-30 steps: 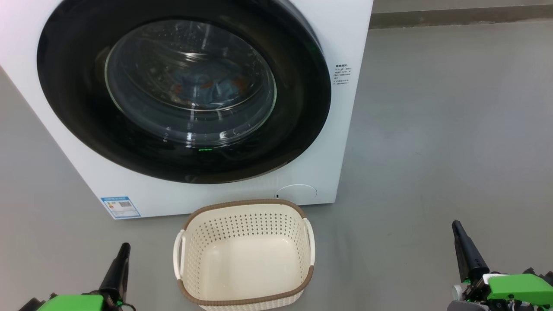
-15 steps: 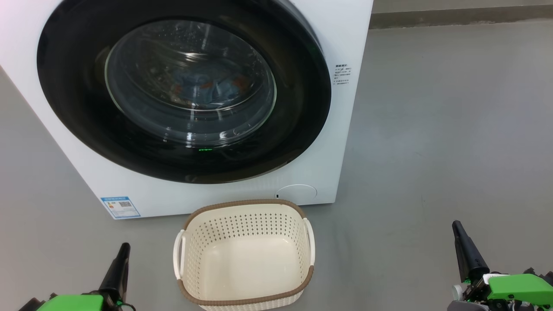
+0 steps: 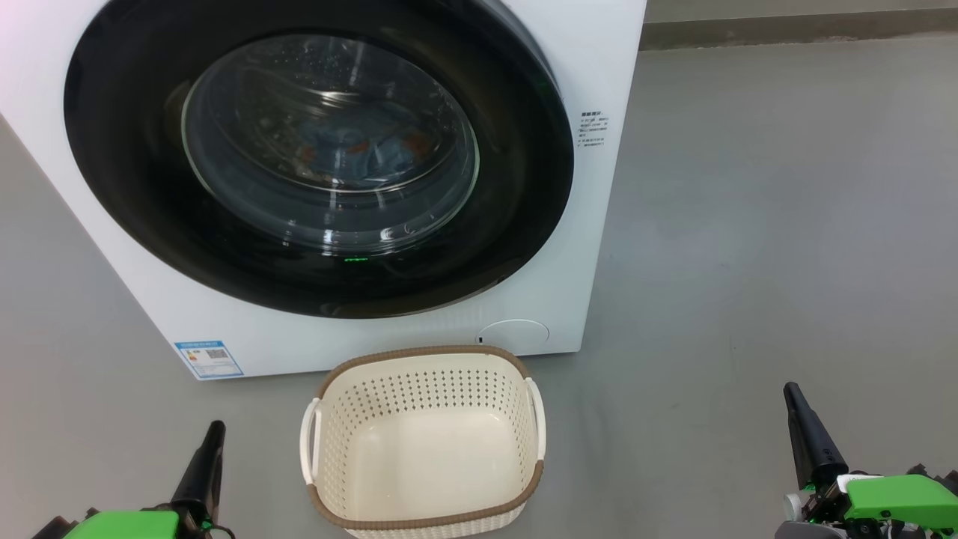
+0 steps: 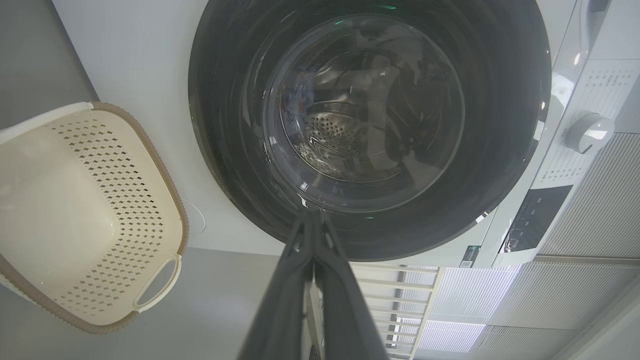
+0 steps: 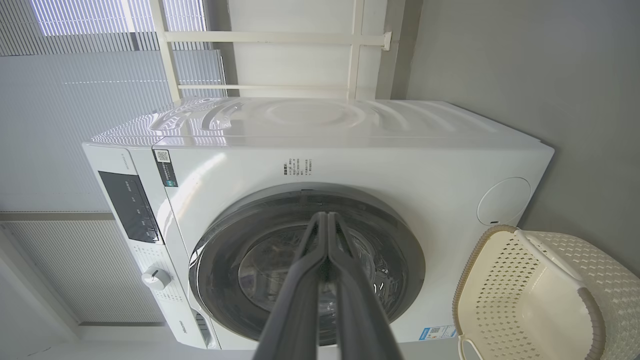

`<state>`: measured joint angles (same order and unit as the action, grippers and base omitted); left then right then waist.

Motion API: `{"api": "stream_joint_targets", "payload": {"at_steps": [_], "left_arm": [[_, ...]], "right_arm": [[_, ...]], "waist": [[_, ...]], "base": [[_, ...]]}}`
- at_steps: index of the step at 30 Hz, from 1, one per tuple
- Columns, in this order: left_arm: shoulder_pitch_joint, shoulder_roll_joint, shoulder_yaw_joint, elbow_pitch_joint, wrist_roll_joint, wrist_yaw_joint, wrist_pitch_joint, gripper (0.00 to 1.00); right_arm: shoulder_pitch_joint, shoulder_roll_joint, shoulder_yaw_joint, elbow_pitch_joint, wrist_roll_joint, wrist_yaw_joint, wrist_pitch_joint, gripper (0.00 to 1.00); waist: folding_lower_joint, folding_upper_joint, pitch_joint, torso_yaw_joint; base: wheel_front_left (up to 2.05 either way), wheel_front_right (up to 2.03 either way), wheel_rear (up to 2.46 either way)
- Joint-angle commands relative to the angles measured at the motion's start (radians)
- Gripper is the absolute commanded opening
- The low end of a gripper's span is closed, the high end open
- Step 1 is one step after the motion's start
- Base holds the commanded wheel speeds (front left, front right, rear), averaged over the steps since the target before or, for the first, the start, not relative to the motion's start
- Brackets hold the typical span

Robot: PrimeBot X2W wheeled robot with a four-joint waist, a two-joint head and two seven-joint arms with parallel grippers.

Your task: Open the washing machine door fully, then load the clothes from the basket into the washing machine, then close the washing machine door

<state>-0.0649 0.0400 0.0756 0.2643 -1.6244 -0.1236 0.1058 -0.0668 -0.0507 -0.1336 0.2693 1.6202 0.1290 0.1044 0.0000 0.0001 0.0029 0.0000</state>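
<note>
At the head view's lower corners, left tool [image 3: 215,428] and right tool [image 3: 790,391] point up, apart, both clenched, gripping nothing. Farther, between them: basket [image 3: 352,373] on floor [image 3: 748,224]. Beyond: washing machine [image 3: 599,60], washing machine door [image 3: 524,187] closed, clothes [image 3: 359,150] behind its glass.

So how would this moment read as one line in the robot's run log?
door: shut | clothes: inside washer | basket: empty, on floor in front | both jaws: shut, holding nothing
</note>
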Motion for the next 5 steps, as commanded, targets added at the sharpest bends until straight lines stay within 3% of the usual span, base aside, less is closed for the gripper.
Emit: {"api": "stream_joint_targets", "payload": {"at_steps": [1,5], "left_arm": [[-0.043,0.013,0.036,-0.019,0.014,-0.007,0.006,0.0],[-0.043,0.012,0.036,-0.019,0.014,-0.007,0.006,0.0]], "right_arm": [[-0.041,-0.002,0.022,-0.024,-0.01,0.002,0.007,0.0],[-0.041,-0.002,0.022,-0.024,-0.01,0.002,0.007,0.0]], "waist": [[0.0,-0.0001,0.0,0.0],[0.0,-0.0001,0.0,0.0]], "base": [[0.0,0.0,0.0],[0.0,0.0,0.0]]}}
